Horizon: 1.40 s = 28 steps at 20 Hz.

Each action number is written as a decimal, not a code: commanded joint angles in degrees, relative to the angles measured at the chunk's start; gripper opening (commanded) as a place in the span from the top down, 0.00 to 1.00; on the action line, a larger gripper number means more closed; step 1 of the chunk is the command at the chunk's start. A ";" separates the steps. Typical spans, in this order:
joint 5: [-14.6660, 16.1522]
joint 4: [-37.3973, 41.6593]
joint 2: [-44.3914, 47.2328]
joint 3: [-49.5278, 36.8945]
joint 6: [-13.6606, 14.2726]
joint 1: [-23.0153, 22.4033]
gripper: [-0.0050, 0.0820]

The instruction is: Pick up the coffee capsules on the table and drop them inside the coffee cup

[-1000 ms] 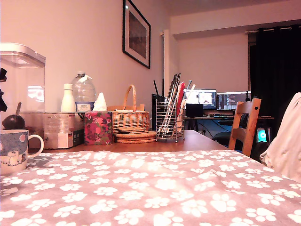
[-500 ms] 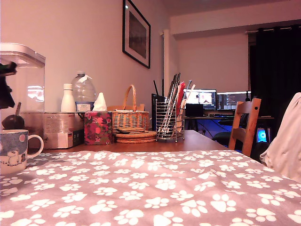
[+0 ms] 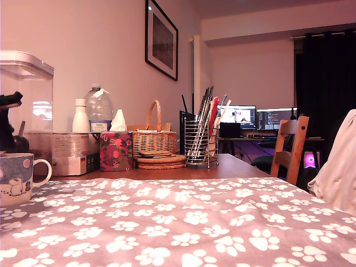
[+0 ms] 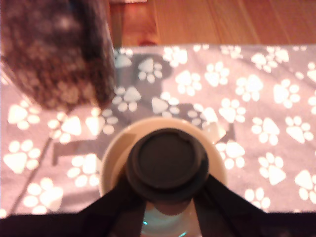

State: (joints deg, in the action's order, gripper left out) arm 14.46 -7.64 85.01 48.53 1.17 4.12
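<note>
Wrist view: the pincer (image 4: 167, 197) is closed on a dark coffee capsule (image 4: 167, 165), its round flat face toward the camera, held directly above the open mouth of the coffee cup (image 4: 111, 165). The cup stands on the paw-print tablecloth (image 4: 256, 108). Exterior view: the cup (image 3: 15, 177) sits at the view's left edge, the dark pincer (image 3: 6, 130) just above it; behind stand a clear plastic box (image 3: 30, 94) and a wire utensil holder (image 3: 200, 143).
</note>
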 commanded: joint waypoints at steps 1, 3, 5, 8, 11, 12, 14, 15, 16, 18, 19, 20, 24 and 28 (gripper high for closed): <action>0.04 -0.02 0.81 0.28 -0.31 -0.15 0.71; 0.04 -0.48 0.81 0.28 -0.31 -0.15 0.71; 0.02 -0.83 0.81 0.28 -0.83 -0.15 0.58; 0.04 -0.79 0.81 0.28 -1.38 -0.15 0.33; 0.04 -0.81 0.81 0.28 -2.47 -0.15 0.33; 0.09 -0.74 0.81 0.31 -2.71 -0.15 0.34; 0.79 -0.76 0.79 0.35 -2.73 -0.15 0.44; 1.53 -0.76 0.63 0.35 -2.73 -0.15 0.55; 2.47 -0.68 0.39 0.35 -2.71 -0.17 0.66; 3.98 -0.48 -0.26 0.35 -2.71 -0.15 0.87; 4.24 -0.50 -0.74 0.37 -2.71 -0.15 0.95; 4.44 -0.50 -1.38 0.35 -2.71 -0.15 0.97; 4.59 0.15 -5.51 0.35 -2.71 -0.28 0.97; 4.59 -0.70 -9.94 0.35 -2.69 -1.55 0.97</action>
State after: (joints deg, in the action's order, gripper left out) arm 18.96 -8.38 75.35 48.64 -1.37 2.98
